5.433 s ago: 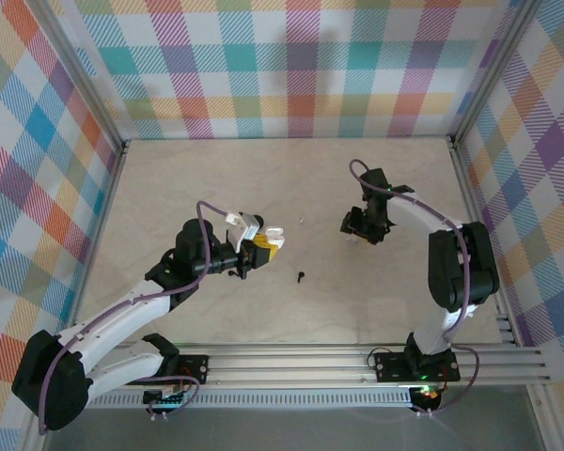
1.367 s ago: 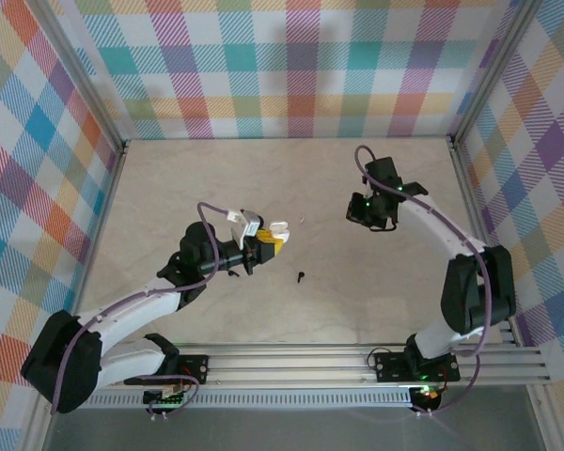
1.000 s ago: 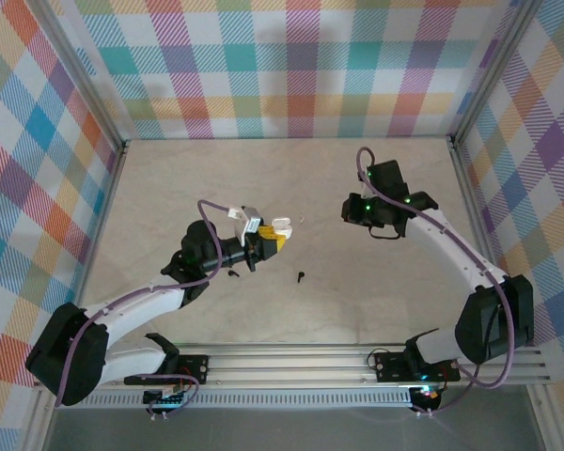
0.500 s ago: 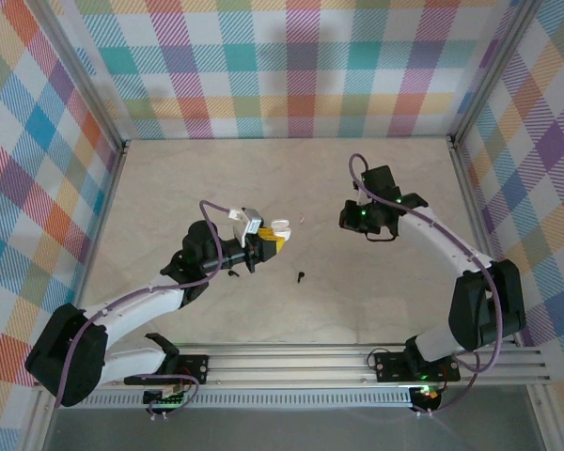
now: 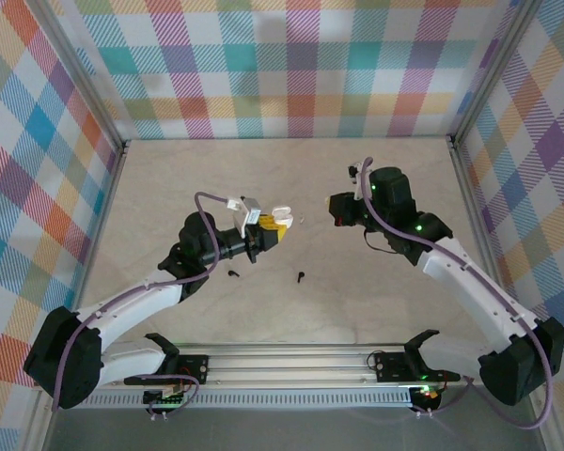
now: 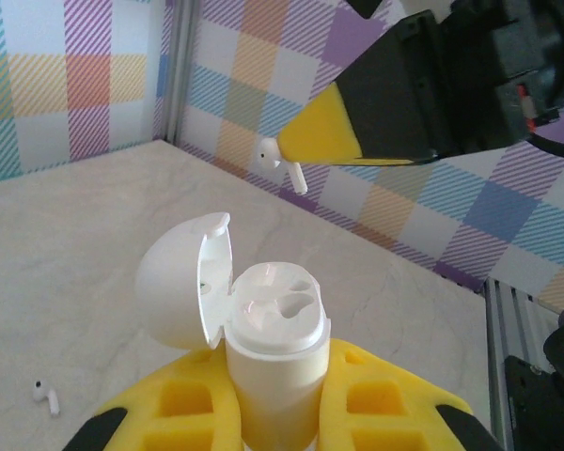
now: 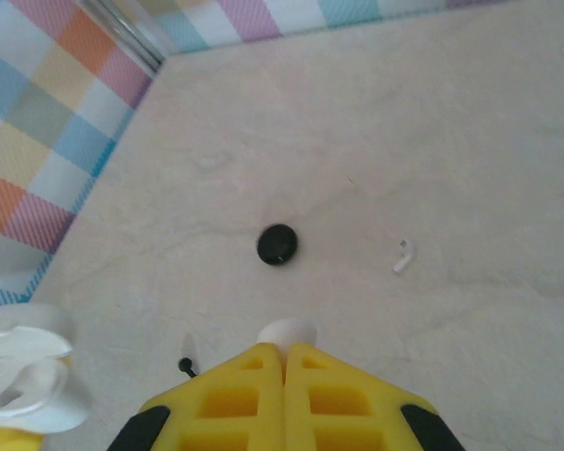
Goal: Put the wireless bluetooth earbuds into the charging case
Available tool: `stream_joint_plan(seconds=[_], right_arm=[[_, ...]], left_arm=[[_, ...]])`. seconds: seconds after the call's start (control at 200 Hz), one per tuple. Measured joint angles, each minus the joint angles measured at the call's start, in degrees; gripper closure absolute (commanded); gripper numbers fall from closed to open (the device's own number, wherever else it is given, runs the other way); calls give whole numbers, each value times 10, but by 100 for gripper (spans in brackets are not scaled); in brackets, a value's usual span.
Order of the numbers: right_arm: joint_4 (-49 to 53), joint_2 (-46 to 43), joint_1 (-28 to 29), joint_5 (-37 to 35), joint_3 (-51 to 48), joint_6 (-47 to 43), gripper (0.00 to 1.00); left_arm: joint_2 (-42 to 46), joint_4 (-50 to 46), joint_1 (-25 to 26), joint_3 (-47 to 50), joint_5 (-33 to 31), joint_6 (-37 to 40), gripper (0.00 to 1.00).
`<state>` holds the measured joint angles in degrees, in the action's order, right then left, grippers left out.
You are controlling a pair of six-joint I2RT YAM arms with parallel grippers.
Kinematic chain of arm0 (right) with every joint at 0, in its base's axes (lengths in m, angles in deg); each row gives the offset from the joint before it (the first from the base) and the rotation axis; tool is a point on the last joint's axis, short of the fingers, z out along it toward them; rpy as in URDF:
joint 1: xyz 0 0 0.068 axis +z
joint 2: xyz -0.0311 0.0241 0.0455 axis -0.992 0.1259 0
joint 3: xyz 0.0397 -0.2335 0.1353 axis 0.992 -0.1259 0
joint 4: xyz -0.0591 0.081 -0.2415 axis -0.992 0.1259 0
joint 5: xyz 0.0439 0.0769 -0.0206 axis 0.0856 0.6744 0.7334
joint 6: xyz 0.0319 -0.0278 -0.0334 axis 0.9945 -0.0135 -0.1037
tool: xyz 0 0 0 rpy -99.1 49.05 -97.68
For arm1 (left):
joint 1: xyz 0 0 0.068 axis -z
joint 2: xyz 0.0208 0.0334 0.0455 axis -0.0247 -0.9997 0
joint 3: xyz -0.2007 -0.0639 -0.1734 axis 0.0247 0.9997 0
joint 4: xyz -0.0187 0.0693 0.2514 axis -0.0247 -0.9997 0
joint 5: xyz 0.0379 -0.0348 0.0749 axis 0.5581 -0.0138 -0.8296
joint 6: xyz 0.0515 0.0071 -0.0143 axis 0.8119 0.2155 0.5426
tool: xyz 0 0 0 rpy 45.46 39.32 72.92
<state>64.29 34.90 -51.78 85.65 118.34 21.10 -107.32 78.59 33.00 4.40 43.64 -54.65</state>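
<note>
Left gripper [image 5: 269,229] was clenched on the white charging case [image 6: 274,324], yellow fingers [image 6: 174,413] pinching its lower body. The case was upright and raised off the table [image 5: 216,178], left of centre. Its lid [image 6: 180,280] was swung open to the left, and both earbud sockets looked empty.

Right gripper [image 5: 336,209] was just right of the case in the top view, also off the table, its jaws closed together on one white earbud [image 6: 280,158]. The bud's head poked out past the fingertips [image 7: 287,332], stem hanging down in the left wrist view. That earbud was near the open case, apart from it and not in a socket.

A second white earbud [image 7: 403,255] lay loose on the table. Two black earbuds lay nearer the arm bases, one [image 5: 233,273] below the left gripper and one [image 5: 301,278] toward the middle. The right wrist view showed a small black round thing [image 7: 277,244] on the table, too small to tell what it was.
</note>
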Motion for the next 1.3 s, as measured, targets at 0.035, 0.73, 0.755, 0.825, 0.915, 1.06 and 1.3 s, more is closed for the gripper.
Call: stream_joint_plan(seconds=[0.035,0.73,0.755,0.825,0.915,1.06,1.3], right_arm=[[-8,-6,10,-4,0,-2,100],[-155,-70,77,126,-15,-118,100],[-155,-70,77,129,-15,-119,100],[-157,-70,77,139,-15,-120,100],[-164,-70,77,148,-15,-123,100],[-172,-69,77,157,-15,-127,100],[-181,-58,77,168,-15,-128,100]], left_arm=[[0,0,2,-2,-3,3,100],[4,5,12,-49,56,62,100],[6,2,12,-49,60,62,100],[14,-2,12,-49,63,62,100],[28,-2,12,-49,64,62,100],[43,0,12,-49,62,62,100],[42,-1,12,-49,59,60,100]])
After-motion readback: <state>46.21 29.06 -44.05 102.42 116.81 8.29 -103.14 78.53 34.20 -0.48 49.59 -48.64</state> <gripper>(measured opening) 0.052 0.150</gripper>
